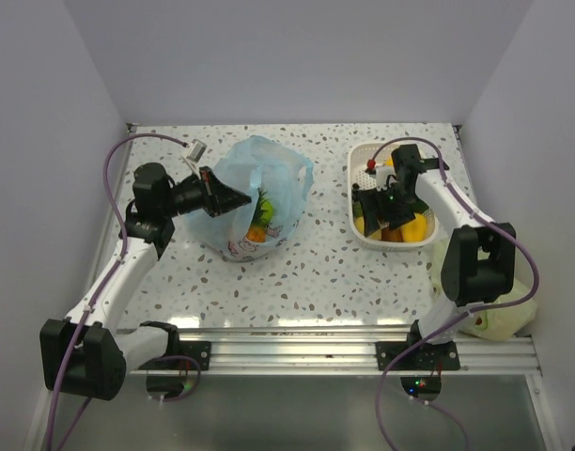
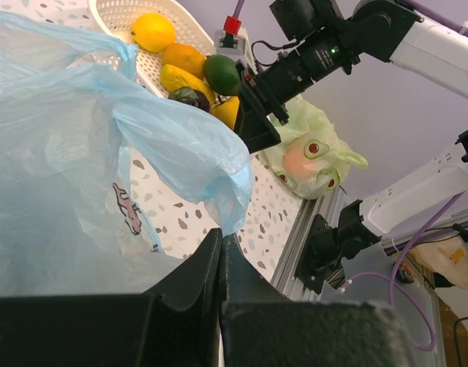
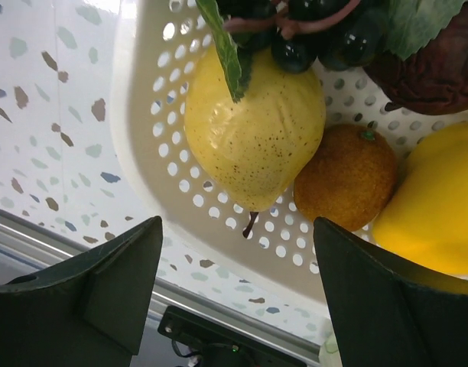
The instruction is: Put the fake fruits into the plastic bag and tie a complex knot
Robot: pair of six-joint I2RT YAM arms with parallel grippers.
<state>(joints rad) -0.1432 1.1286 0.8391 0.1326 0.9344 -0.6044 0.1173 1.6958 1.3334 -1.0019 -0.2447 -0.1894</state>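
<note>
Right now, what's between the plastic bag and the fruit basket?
Nothing: only bare speckled table separates the plastic bag from the white basket, clearest in the top view.

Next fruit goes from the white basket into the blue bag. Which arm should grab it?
Right. The open right gripper hovers over the yellow plastic pear in the white perforated basket; the left gripper is shut on the rim of the thin light-blue bag.

Saw a white table top (image 1: 316, 272) speckled with grey and brown flecks, closed in by plain pale walls (image 1: 297, 56) at the back, left and right. Noticed an aluminium rail (image 1: 297, 343) along the near edge of the table and a smooth grey surface (image 1: 297, 413) below it. Found soft, even light, with faint shadows only.
</note>
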